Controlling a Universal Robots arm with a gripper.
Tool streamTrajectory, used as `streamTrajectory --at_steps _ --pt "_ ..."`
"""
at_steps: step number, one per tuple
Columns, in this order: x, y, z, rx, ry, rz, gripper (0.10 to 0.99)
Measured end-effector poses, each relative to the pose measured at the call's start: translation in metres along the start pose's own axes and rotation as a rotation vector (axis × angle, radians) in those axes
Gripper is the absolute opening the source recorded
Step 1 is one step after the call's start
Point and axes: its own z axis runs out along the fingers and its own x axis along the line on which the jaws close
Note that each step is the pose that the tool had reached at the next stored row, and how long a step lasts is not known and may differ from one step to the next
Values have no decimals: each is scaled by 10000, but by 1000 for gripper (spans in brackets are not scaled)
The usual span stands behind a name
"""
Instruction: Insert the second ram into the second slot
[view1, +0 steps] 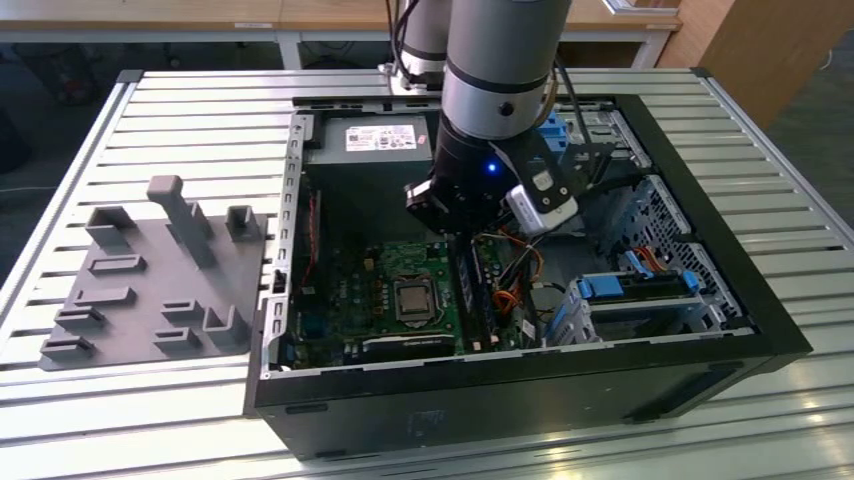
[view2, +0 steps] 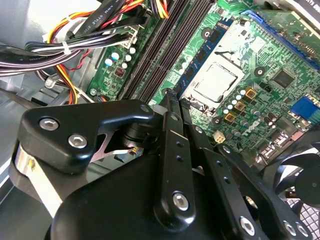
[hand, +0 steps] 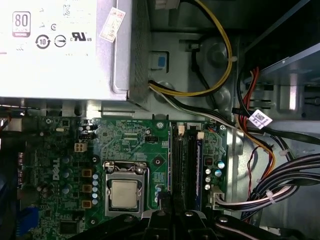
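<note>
The second ram (view2: 202, 57), a dark-blue stick, stands on edge in the slot bank (hand: 186, 167) of the motherboard (hand: 125, 137), in the slot nearest the processor socket (hand: 124, 194). The bank lies near the board's edge on the exterior view's right. The gripper (view2: 172, 100) hangs over one end of the stick, fingers drawn narrow with nothing seen between them. Bundled cables (hand: 280, 187) run just beside the bank. The open computer case (view1: 754, 310) lies on the slatted worktop (view1: 160, 110).

Slatted metal table (view1: 134, 110) — silver, wooden desks (view1: 160, 10) behind
</note>
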Motion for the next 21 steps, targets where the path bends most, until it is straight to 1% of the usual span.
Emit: streamTrajectory --at_steps 7,15,21 --pt "-8 0 32 0 0 11 129" --pt "-9 0 85 -1 0 12 129" --pt "-9 0 107 4 -1 22 129"
